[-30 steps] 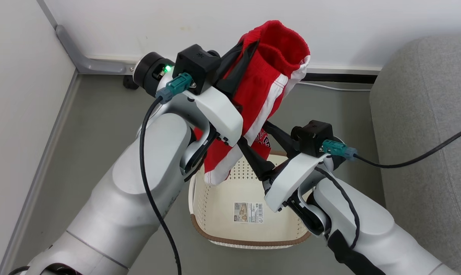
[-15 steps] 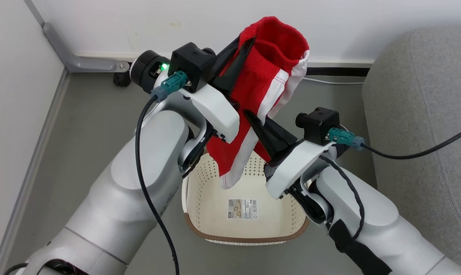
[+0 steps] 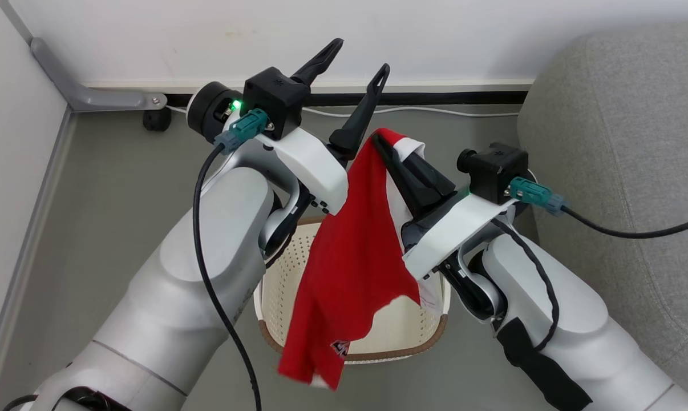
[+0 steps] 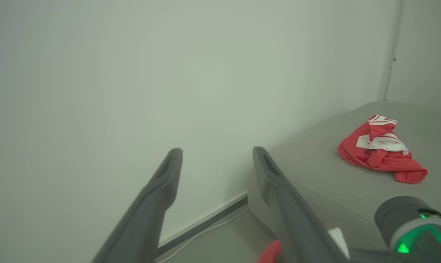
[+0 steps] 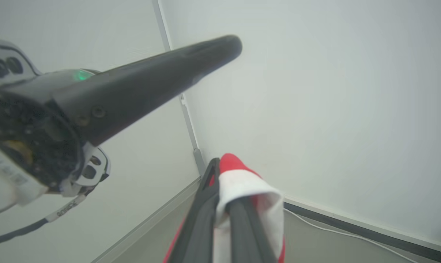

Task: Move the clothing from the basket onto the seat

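Now note the seat [image 3: 623,142], where one red garment [image 4: 381,153] already lies, and the basket [image 3: 275,279] on the floor, apparently emptied (its bottom is partly hidden). You see the remaining clothing [image 3: 349,251] hanging above the basket, clamped at its top in the right end effector [image 3: 380,141]; the left end effector [image 3: 360,57] stands wide apart, holding nothing. Carrying it across is left.

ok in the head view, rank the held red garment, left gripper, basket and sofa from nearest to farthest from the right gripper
1. red garment: pinched in the right gripper itself.
2. left gripper: just up and left of it, open.
3. basket, below on the floor, and sofa, off to the right: too close to call.
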Controlling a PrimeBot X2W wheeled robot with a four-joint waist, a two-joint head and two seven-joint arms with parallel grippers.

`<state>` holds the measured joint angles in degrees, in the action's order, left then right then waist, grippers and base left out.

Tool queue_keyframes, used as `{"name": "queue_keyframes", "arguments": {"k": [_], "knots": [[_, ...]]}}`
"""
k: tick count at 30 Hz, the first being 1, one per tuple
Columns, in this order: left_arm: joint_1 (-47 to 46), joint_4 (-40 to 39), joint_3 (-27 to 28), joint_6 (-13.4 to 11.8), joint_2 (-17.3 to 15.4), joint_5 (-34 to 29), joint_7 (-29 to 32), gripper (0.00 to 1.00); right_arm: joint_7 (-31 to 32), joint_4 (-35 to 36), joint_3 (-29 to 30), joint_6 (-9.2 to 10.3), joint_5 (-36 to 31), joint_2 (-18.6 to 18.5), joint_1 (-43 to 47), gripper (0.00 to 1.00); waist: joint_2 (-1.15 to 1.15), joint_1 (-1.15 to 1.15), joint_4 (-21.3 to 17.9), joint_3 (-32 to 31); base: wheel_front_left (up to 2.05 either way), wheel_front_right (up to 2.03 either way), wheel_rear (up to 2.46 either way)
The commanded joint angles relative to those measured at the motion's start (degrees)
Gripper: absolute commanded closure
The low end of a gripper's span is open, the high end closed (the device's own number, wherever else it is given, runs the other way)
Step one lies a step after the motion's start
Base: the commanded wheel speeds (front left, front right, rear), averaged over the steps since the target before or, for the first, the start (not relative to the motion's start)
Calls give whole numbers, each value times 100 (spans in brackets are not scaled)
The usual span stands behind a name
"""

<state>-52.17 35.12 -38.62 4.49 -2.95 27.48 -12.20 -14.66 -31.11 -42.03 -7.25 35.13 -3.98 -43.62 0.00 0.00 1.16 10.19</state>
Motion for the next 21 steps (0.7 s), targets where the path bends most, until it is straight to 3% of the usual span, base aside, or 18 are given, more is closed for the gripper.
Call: {"name": "queue_keyframes", "arguments": {"k": [1,21], "knots": [[-222,-100,152,26,-144,59,-54,0,-34,203,77,-24,-54,110,126,100,0,0,-54,9,0,0,0],[447,85,-2,217,-262,366,-232,0,-34,1128,1299,-24,-577,-67,633,100,0,0,-1184,-190,0,0,0]]}}
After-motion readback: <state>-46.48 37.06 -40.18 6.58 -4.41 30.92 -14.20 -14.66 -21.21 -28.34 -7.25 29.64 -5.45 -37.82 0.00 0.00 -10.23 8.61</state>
